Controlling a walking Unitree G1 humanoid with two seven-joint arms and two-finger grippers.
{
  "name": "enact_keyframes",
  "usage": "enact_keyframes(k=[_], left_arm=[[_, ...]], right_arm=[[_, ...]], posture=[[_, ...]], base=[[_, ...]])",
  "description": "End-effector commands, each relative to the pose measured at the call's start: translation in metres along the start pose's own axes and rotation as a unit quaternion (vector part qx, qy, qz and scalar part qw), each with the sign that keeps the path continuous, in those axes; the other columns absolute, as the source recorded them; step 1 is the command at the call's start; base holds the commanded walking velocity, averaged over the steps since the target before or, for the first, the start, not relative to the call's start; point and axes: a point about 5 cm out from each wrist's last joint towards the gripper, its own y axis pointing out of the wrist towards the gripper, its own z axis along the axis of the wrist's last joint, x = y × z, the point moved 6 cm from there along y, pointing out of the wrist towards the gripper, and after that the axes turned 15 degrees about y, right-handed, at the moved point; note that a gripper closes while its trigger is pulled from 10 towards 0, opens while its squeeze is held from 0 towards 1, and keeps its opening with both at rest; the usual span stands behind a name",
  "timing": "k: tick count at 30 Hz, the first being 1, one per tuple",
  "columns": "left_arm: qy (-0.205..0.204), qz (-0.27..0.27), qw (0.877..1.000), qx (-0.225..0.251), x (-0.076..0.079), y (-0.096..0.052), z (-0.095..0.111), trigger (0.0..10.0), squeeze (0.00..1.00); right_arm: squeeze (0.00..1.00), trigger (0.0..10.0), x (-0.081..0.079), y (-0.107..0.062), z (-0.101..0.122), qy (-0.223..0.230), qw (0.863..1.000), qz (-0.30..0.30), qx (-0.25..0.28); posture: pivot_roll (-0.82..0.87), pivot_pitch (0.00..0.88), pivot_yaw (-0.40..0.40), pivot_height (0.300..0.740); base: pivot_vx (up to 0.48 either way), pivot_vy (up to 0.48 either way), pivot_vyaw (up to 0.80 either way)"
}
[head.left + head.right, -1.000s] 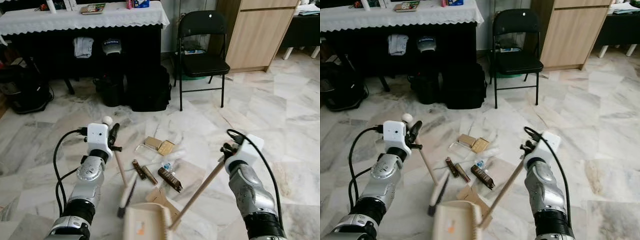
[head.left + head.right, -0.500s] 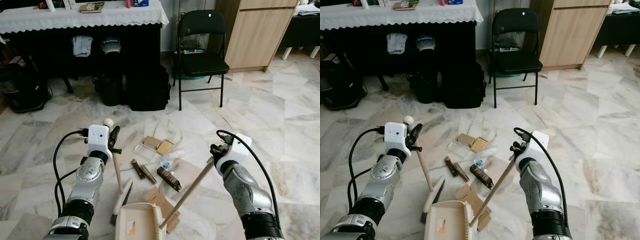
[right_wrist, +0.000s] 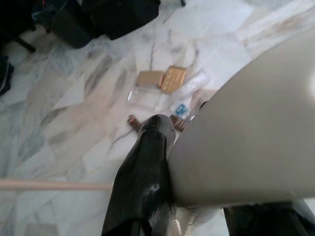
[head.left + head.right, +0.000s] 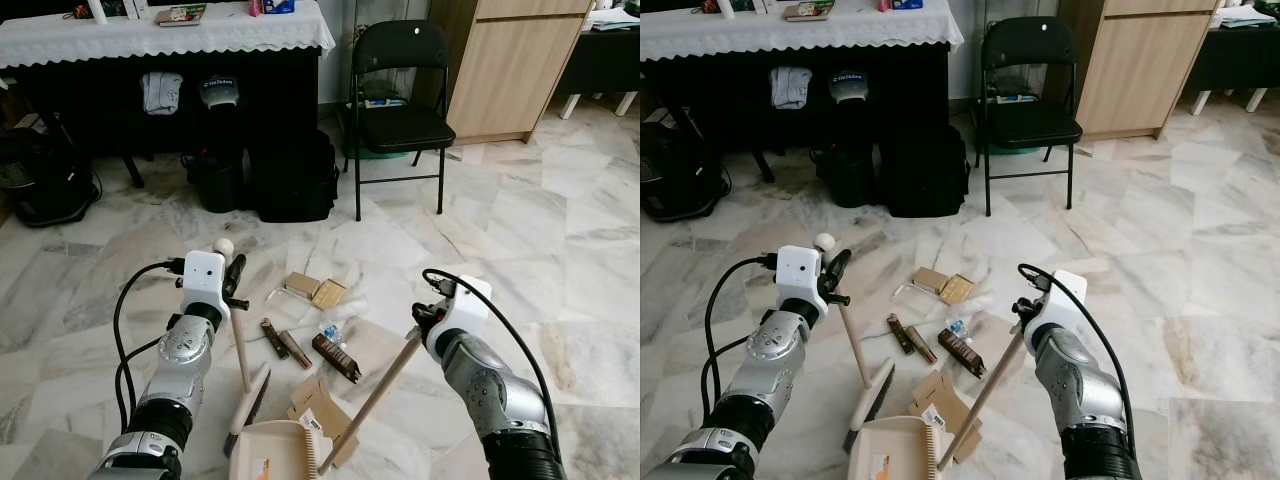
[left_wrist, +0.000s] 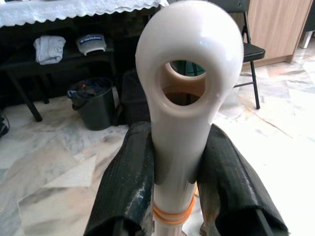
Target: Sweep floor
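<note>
**Broom and dustpan both gripped over a scatter of litter**

While you look down at the marble floor [image 4: 560, 230], your left gripper [image 4: 233, 283] is clenched on the top of the broom [image 4: 243, 375] handle; the left wrist view shows both black fingers [image 5: 125, 187] pressed against the white looped end. The broom's wooden stick runs down to its bristle head, which rests on the floor just beside the dustpan [image 4: 275, 452]. Your right gripper [image 4: 420, 322] grasps the dustpan handle [image 4: 372, 400], a long wooden pole slanting down to the beige pan near your feet.

Between your two arms lies the litter: flattened cardboard [image 4: 322, 407] touching the pan's toothed edge, dark wrappers [image 4: 338, 357], a small blue-and-white packet [image 4: 332, 331], and two tan boxes [image 4: 318, 290] farther out.

Beyond it stand a black folding chair [image 4: 402, 110], a black backpack [image 4: 293, 175] and a table with a white lace cloth [image 4: 170, 35].
</note>
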Motion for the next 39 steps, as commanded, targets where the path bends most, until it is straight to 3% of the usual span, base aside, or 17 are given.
enact_keyframes(k=[1, 11, 21, 27, 34, 39], left_arm=[[0.008, 0.005, 1.0, 0.014, -0.004, 0.005, 0.009, 10.0, 0.0], [0.021, 0.004, 1.0, 0.011, -0.006, 0.005, 0.008, 10.0, 0.0], [0.026, 0.0, 1.0, 0.011, -0.003, 0.006, 0.008, 10.0, 0.0], [0.028, -0.001, 1.0, 0.011, -0.003, 0.006, 0.009, 10.0, 0.0], [0.026, -0.003, 1.0, 0.01, 0.0, 0.006, 0.008, 10.0, 0.0], [0.027, -0.004, 1.0, 0.01, 0.0, 0.007, 0.008, 10.0, 0.0]], right_arm=[[0.0, 10.0, -0.02, -0.002, -0.004, 0.032, 0.999, 0.036, -0.017], [0.0, 10.0, -0.038, -0.004, -0.02, 0.062, 0.995, 0.057, -0.052], [0.0, 10.0, -0.048, -0.008, -0.028, 0.043, 0.994, 0.07, -0.07], [0.0, 10.0, -0.045, -0.013, -0.021, -0.126, 0.988, 0.075, -0.048], [0.0, 10.0, -0.045, -0.017, -0.019, -0.117, 0.988, 0.081, -0.054], [0.0, 10.0, -0.049, -0.02, -0.028, -0.077, 0.99, 0.098, -0.073]], posture=[[-0.07, 0.0, 0.014, 0.74], [-0.06, 0.0, 0.009, 0.74], [-0.07, 0.0, 0.007, 0.74], [-0.07, 0.0, 0.006, 0.74], [-0.08, 0.0, 0.002, 0.74], [-0.07, 0.0, 0.0, 0.74]], base=[[0.0, 0.0, 0.0], [0.0, 0.0, 0.0], [0.0, 0.0, 0.0], [0.0, 0.0, 0.0], [0.0, 0.0, 0.0], [0.0, 0.0, 0.0]])
